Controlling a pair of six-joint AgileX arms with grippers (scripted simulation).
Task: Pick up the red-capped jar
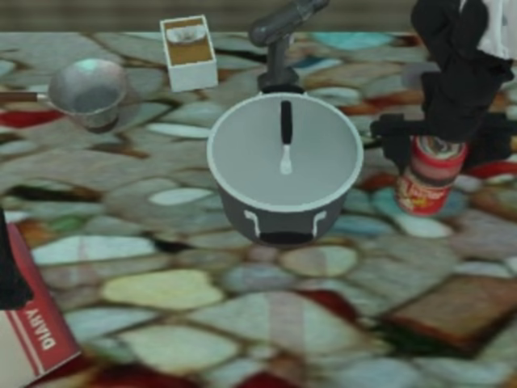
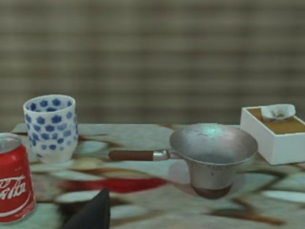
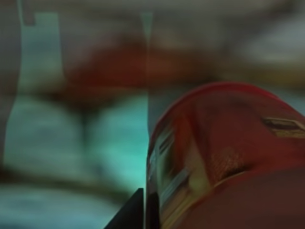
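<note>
The one red-capped jar (image 1: 430, 176) is sitting at the table's (image 1: 242, 323) right side, just right of the single grey pot (image 1: 284, 174). The right gripper (image 1: 440, 133) is hanging over its cap; whether its fingers are gripping, I cannot tell. The grasp seems underway; next comes a straight lift. The left arm is idling at the left edge.

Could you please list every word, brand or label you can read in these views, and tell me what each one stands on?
"DIARY": white letters on the spine of the red book at the table's lower left corner.
"Coca-Cola", cut off by the frame edge: white script on the red can in the left wrist view.
The red-capped jar under the right claw: label print too blurred to read.
</note>
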